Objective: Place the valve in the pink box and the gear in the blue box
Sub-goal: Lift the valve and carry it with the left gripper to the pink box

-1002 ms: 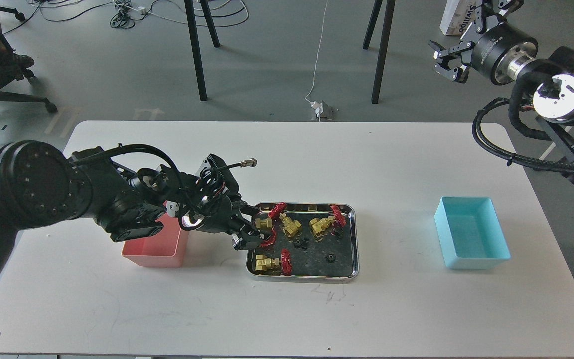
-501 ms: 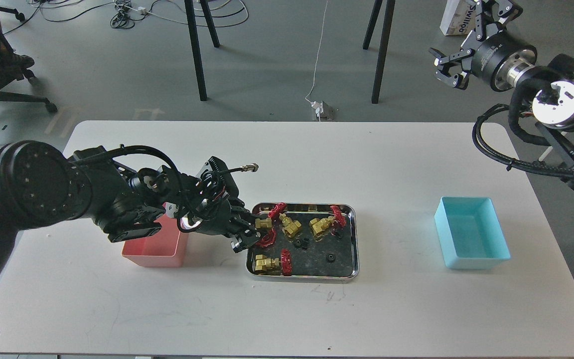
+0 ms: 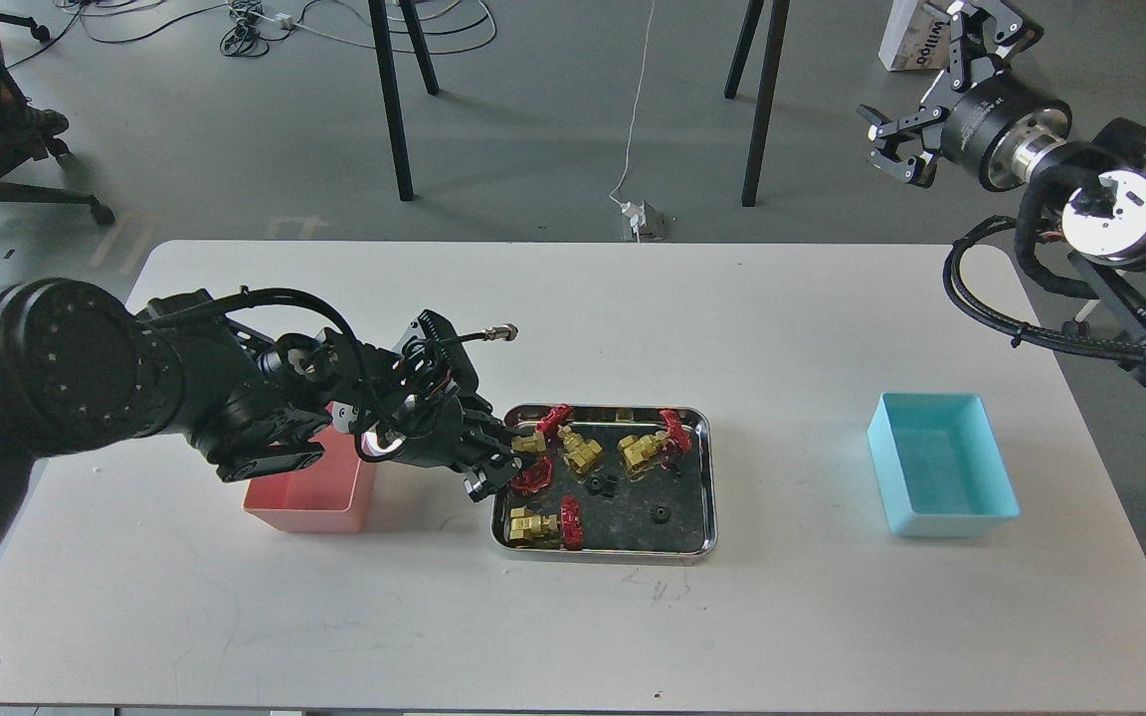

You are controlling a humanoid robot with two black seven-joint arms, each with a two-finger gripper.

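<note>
A shiny steel tray (image 3: 704,477) at the table's middle holds brass valves with red handwheels and tiny black gears (image 3: 601,485), one more gear (image 3: 663,514) lying apart. My left gripper (image 3: 499,465) reaches into the tray's left end, its fingers closed around one valve (image 3: 531,445) that sits low in the tray. Other valves lie at the middle (image 3: 583,453), at the right (image 3: 645,452) and at the front left (image 3: 535,525). The pink box (image 3: 309,502) stands left of the tray, partly under my left arm. The blue box (image 3: 941,475) stands at the right, empty. My right gripper (image 3: 939,91) is open and empty, high beyond the table's far right corner.
The white table (image 3: 573,617) carries only the tray and the two boxes. Chair and table legs and cables stand on the floor beyond the far edge. My right arm's cables hang over the table's right edge.
My left gripper has settled closer on the valve at the tray's left end. My right gripper has hardly moved.
</note>
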